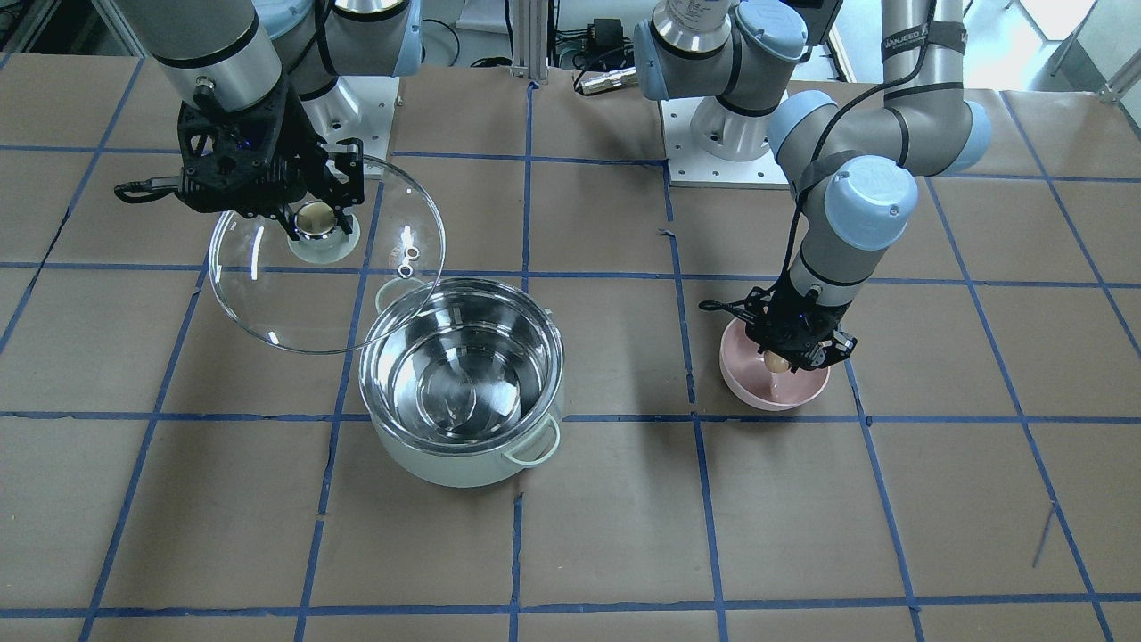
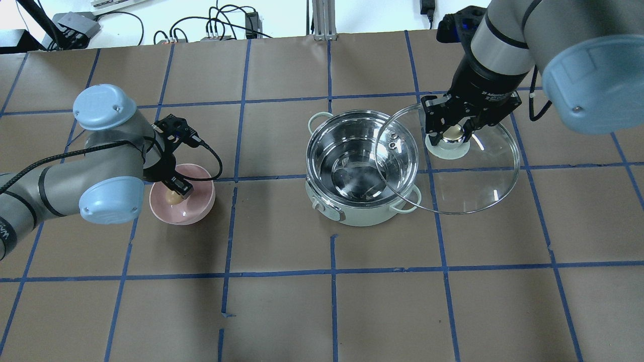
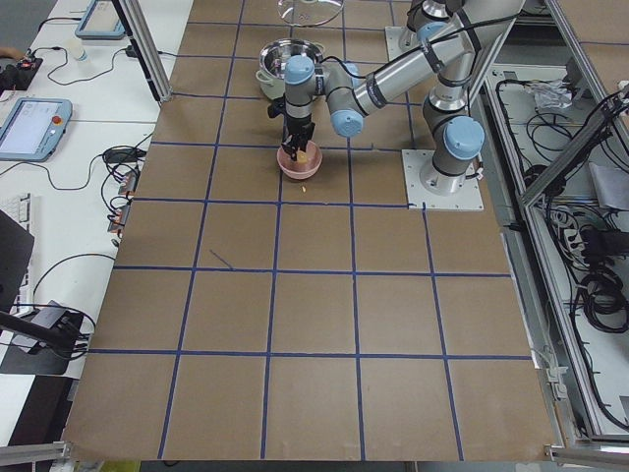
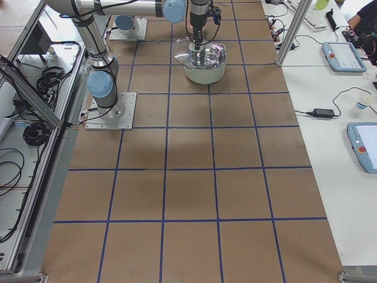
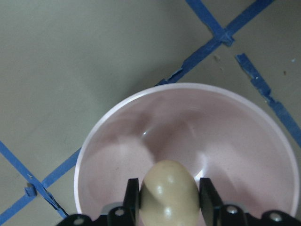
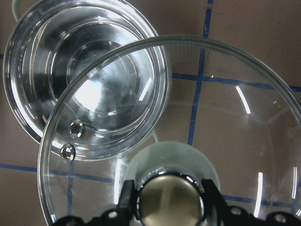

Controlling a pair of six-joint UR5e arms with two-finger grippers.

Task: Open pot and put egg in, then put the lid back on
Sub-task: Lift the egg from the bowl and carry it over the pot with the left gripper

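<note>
The mint-green pot [image 2: 362,168] [image 1: 461,383] stands open near the table's middle, its steel inside empty. My right gripper [image 2: 451,131] [image 1: 316,218] is shut on the knob of the glass lid [image 2: 453,158] [image 1: 325,254] [image 6: 164,141] and holds it in the air beside the pot, overlapping its rim. My left gripper [image 2: 173,193] [image 1: 777,361] is shut on the brown egg [image 5: 169,195] [image 2: 174,197] inside the pink bowl [image 2: 182,201] [image 1: 774,374] [image 5: 188,150].
The pink bowl stands on the robot's left, about two grid squares from the pot. The table is brown paper with a blue tape grid. Cables and the arm bases [image 1: 726,134] lie at the robot's edge of the table.
</note>
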